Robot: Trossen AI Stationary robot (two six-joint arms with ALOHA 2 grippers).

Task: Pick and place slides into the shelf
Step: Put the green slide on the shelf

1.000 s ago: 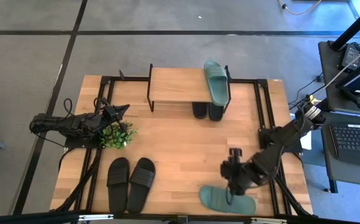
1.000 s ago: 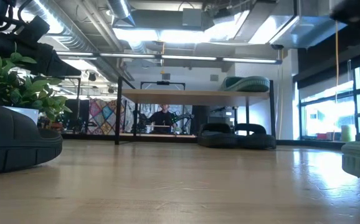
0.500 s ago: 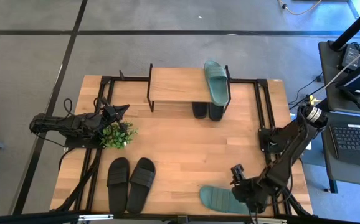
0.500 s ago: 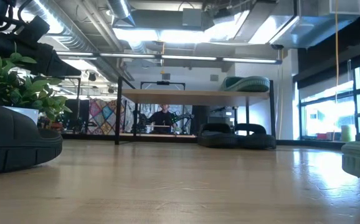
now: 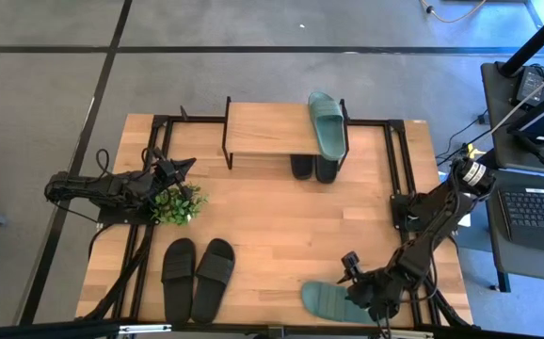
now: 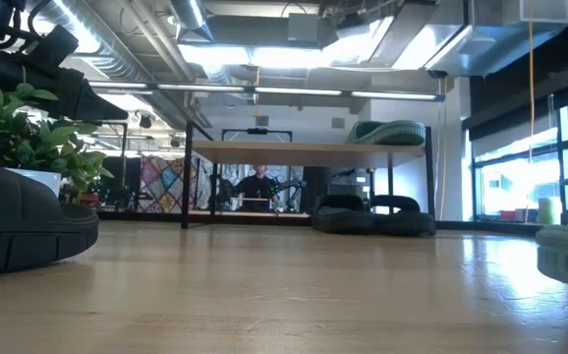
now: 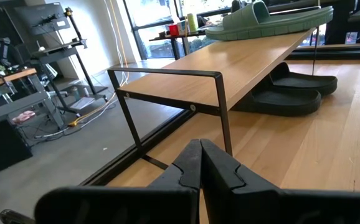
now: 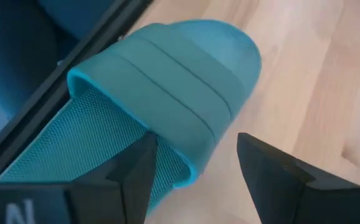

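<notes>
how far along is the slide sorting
Done: one green slide lies on the shelf top and a black pair sits under it. In hand: the right gripper, fingers open, straddles the edge of the other green slide at the table's near edge, not yet gripping. Left: that slide and the black pair on the table. The left gripper waits shut by the plant.

Right wrist cam: I see my right gripper (image 8: 195,163) spread wide, straddling the side edge of a green ribbed slide (image 8: 167,93) lying on the wooden tabletop (image 8: 320,81); toe points toward 1 o'clock.
</notes>
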